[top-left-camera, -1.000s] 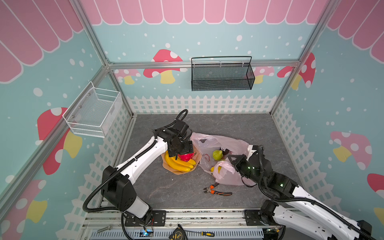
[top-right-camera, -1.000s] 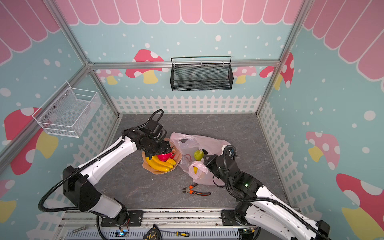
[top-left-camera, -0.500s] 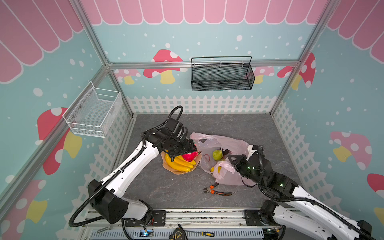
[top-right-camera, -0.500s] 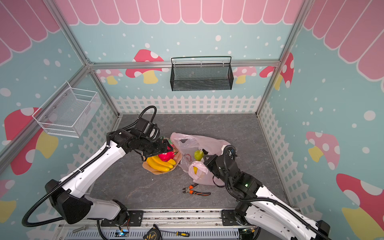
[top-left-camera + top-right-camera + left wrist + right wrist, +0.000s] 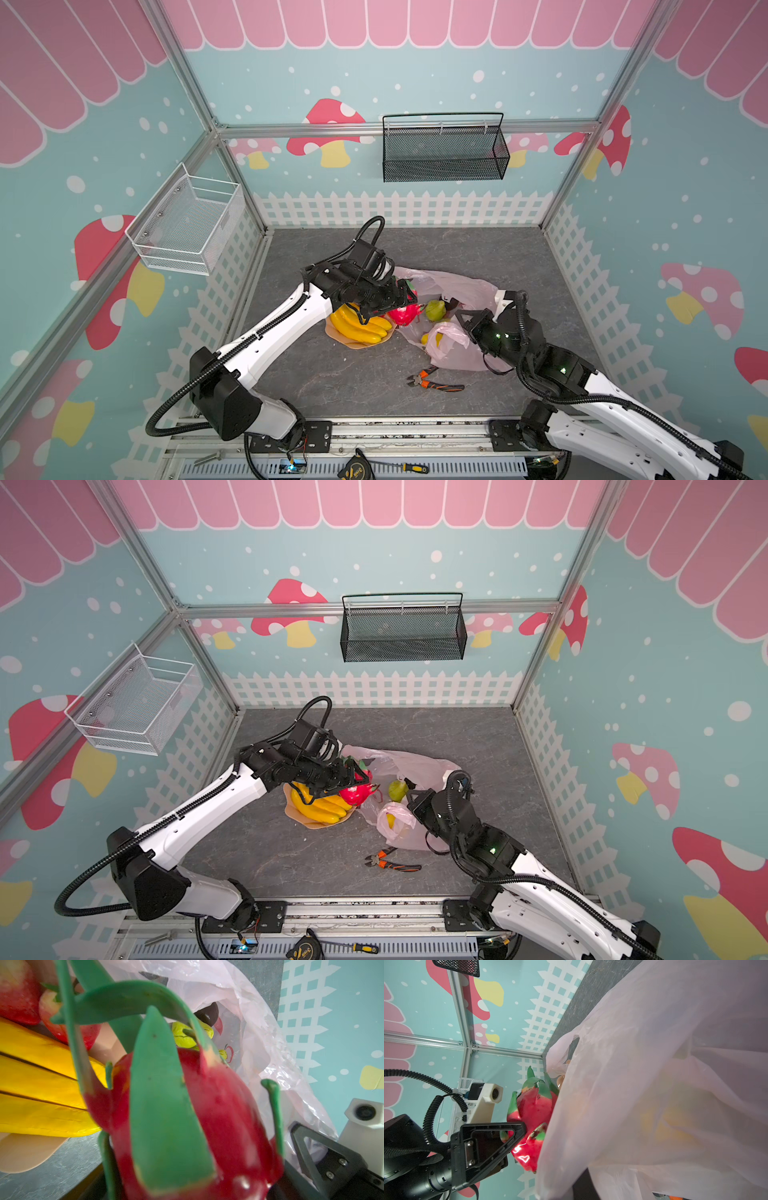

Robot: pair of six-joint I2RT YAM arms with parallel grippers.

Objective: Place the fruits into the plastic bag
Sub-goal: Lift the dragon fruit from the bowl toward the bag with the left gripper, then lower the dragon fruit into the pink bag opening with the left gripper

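Two arms share this step: your right gripper (image 5: 462, 320) is clamped on the near rim of the plastic bag (image 5: 457, 286), propping its mouth up. Your left gripper (image 5: 402, 300) grips a dragon fruit (image 5: 404, 314) between the peach plate (image 5: 353, 343) and that mouth. Next, I judge, you carry it over the rim and let go inside. The bag is crinkly, translucent pink, with a green fruit (image 5: 435, 309) in its mouth; the banana bunch (image 5: 357, 326) lies on the plate; the dragon fruit is glossy red with green scales.
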